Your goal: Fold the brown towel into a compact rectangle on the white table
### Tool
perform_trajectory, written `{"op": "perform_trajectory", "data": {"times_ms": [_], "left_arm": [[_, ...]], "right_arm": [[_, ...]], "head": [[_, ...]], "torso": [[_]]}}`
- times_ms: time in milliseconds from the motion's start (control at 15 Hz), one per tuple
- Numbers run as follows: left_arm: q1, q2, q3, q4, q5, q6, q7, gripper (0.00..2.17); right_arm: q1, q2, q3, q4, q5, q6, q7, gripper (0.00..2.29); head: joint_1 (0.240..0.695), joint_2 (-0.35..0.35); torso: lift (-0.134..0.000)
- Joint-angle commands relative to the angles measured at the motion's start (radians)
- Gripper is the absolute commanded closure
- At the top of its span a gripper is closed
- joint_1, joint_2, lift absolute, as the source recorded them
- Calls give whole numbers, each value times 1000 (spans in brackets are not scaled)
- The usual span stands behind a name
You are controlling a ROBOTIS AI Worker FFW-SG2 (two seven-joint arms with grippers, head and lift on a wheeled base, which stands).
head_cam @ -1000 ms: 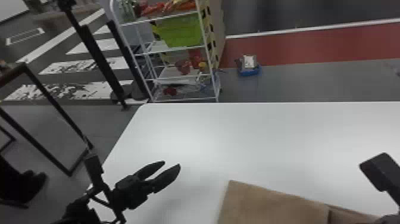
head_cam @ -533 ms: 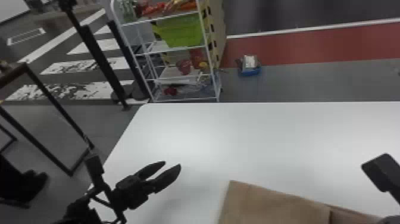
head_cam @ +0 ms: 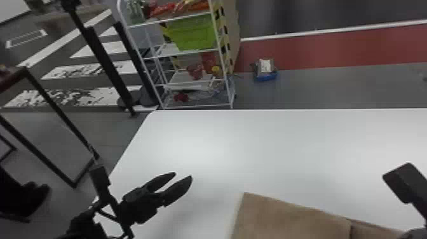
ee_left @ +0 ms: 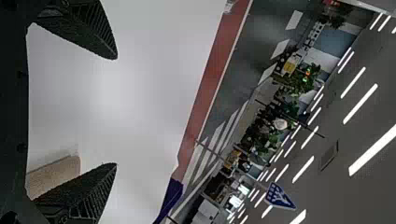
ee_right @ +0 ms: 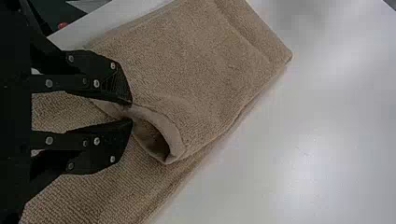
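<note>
Head view: my left gripper (head_cam: 183,175) over the bench (head_cam: 286,143), fingers apart; right wrist view: my right gripper (head_cam: 416,234) clenches brown towel (ee_right: 196,56) in its fingers

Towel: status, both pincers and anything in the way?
Right pincer shut on folded towel's edge. Left pincer open, holding nothing, off to the towel's left. Towel partly folded, layers stacked. No obstruction seen.

The left arm (head_cam: 138,205) reaches in from the near left, its gripper (head_cam: 183,175) parted wide. The right arm (head_cam: 405,182) is at the near right, the right gripper (ee_right: 131,112) pinched nearly together at the tips.
</note>
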Motion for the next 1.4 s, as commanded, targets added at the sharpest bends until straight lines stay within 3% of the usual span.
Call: {"op": "perform_trajectory", "data": {"times_ms": [0, 400, 800, 1067, 1333], "left_arm": [[-1, 1, -1, 1, -1, 0, 0, 63], [-5, 1, -3, 1, -3, 0, 0, 63], [-8, 1, -3, 1, -5, 0, 0, 63], [-6, -1, -3, 1, -3, 0, -2, 63], [-12, 1, -4, 1, -3, 0, 0, 63]], "right_arm": [[-5, 3, -1, 1, 0, 8, -3, 1031], [-10, 23, -24, 8, -29, 8, -37, 1028], [-16, 64, -52, -34, -78, 8, -44, 1028], [15, 51, -90, -118, -103, 8, -38, 1028], [107, -8, -200, -253, -129, 8, -24, 1028]], "head": [[695, 329], [695, 324], [695, 338], [695, 350], [695, 339]], "torso": [[-124], [-124], [-124], [-124], [-124]]}}
